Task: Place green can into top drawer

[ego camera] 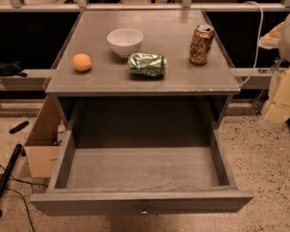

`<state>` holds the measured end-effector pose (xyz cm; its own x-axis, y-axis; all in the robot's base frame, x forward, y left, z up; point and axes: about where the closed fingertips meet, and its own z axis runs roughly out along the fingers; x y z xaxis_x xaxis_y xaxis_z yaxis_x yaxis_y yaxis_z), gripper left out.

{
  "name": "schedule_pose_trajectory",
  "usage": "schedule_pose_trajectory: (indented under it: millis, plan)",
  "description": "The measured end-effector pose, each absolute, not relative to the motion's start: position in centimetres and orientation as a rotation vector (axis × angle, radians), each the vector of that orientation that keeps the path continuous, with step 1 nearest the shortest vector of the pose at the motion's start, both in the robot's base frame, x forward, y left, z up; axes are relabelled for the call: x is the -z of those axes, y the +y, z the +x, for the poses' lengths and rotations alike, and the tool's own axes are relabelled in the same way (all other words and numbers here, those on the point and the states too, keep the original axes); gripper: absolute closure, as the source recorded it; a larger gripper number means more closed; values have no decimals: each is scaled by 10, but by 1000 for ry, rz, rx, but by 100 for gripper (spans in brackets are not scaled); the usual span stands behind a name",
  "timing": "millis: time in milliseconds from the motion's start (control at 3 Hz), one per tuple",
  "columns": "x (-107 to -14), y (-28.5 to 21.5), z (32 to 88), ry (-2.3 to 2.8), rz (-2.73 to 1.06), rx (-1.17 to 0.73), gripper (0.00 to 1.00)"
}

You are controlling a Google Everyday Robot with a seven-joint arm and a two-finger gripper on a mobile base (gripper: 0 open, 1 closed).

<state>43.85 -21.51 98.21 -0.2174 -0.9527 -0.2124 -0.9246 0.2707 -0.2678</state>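
The green can [147, 65] lies on its side, crinkled and shiny, on the grey cabinet top [183, 76], just in front of the white bowl. The top drawer [142, 170] is pulled fully open below the top, with nothing inside it and a small round knob [144, 210] on its front panel. My gripper [282, 98] shows as pale cream parts of the arm at the right edge of the view. It is to the right of the cabinet, apart from the can and the drawer, and nothing shows in it.
A white bowl [125, 41] stands behind the green can. An orange [81, 62] sits at the left of the top, and a gold-brown can [201, 44] stands upright at the right. A cardboard box [42, 146] sits on the floor left of the cabinet. Cables and a dark pole [2, 185] lie at the lower left.
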Motion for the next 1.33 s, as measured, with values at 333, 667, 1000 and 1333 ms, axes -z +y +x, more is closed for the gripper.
schedule_pose_trajectory:
  millis: [333, 667, 1000, 1333]
  plan:
    - [-982, -215, 438, 2215, -1713, 118, 0]
    - [-983, -214, 434, 2171, -1732, 58, 0]
    - [-987, -203, 434, 2012, -1774, -48, 0]
    - [-991, -185, 443, 1795, -1815, -175, 0]
